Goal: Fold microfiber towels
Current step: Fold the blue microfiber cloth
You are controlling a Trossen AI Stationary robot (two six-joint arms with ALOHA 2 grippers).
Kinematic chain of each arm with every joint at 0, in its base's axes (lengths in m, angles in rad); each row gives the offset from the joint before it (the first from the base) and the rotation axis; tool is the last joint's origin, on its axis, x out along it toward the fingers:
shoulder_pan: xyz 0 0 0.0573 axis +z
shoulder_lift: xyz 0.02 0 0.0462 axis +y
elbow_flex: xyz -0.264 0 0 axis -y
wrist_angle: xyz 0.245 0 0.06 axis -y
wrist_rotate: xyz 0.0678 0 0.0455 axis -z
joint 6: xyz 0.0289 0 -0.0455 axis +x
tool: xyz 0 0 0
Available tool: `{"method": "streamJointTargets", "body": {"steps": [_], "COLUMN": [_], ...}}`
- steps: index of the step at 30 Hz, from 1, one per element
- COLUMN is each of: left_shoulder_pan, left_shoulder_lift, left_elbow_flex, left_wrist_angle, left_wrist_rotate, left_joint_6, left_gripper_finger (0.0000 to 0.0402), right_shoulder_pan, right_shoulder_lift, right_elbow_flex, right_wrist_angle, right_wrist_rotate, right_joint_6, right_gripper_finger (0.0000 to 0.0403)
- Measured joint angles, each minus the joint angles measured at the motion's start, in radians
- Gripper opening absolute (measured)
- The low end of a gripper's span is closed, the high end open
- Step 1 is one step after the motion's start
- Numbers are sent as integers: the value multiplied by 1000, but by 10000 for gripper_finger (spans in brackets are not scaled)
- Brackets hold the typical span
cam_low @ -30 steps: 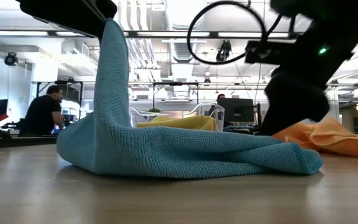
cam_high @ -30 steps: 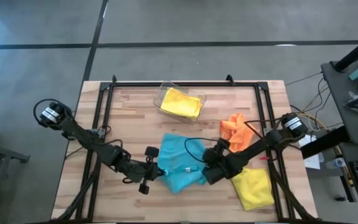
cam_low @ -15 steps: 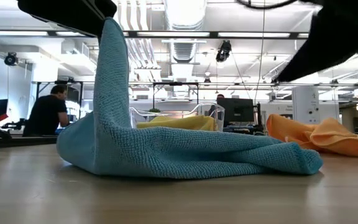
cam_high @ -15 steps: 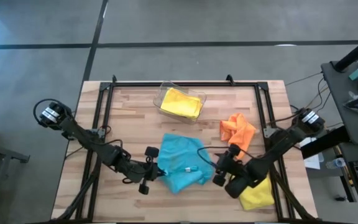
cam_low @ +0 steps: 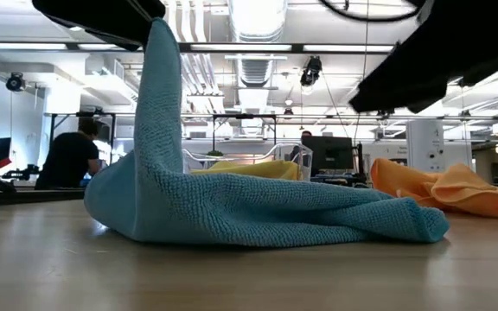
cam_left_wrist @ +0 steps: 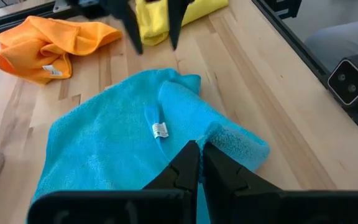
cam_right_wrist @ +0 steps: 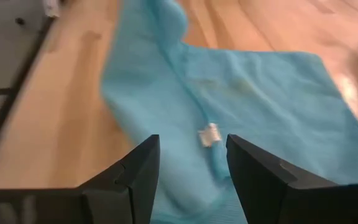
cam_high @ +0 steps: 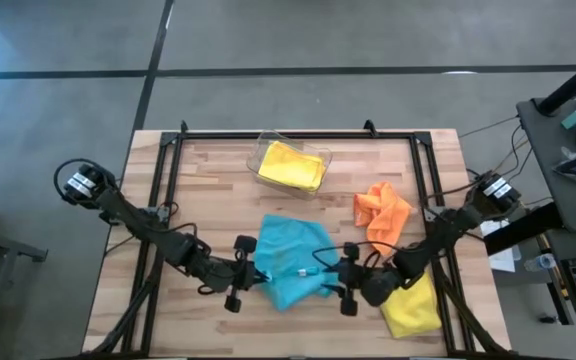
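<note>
The light blue towel (cam_high: 293, 260) lies rumpled at the table's middle near side, a white tag (cam_right_wrist: 209, 134) on top. Its near left part rises in a peak (cam_low: 158, 78) to my left gripper (cam_high: 255, 274), which is shut on it. My right gripper (cam_high: 334, 278) hovers open at the towel's near right end, pointing toward the table's left, its fingers (cam_right_wrist: 143, 169) apart above the cloth and touching nothing. An orange towel (cam_high: 380, 208) and a yellow towel (cam_high: 413, 305) lie rumpled on the right. My left gripper pinches the blue towel's near left edge (cam_left_wrist: 216, 135) between its two shut fingers, which slant down from the table's left. That part is lifted in a steep peak (cam_low: 158, 52) under the fingers. The remainder of the towel lies on the table.
A clear plastic bin (cam_high: 268, 150) with another yellow towel (cam_high: 291, 165) stands at the far middle. Black rails (cam_high: 168, 190) run along the table's left, right and far sides. Bare wood shows at the near left (cam_high: 168, 320). People sit at desks beyond the table.
My right gripper has risen from the blue towel's right end, moved a little toward the table's near side and tipped up from pointing steeply down to nearly level, facing the towel. The left gripper and the raised peak of the towel have kept still.
</note>
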Motion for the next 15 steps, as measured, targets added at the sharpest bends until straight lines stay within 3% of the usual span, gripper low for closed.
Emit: {"method": "streamJointTargets", "body": {"steps": [6,15], "left_shoulder_pan": [7,13], "left_shoulder_lift": [21,25], "left_elbow_flex": [0,0], "left_wrist_angle": [12,7], "left_wrist_rotate": [2,4], "left_joint_6": [3,9], "left_gripper_finger": [0,0], "right_shoulder_pan": [-72,-121], "right_shoulder_lift": [62,141], "right_elbow_flex": [-3,-3], "right_wrist_angle": [1,17], "right_wrist_rotate": [-3,-88], "right_joint_6": [119,109], "right_gripper_finger": [178,178]}}
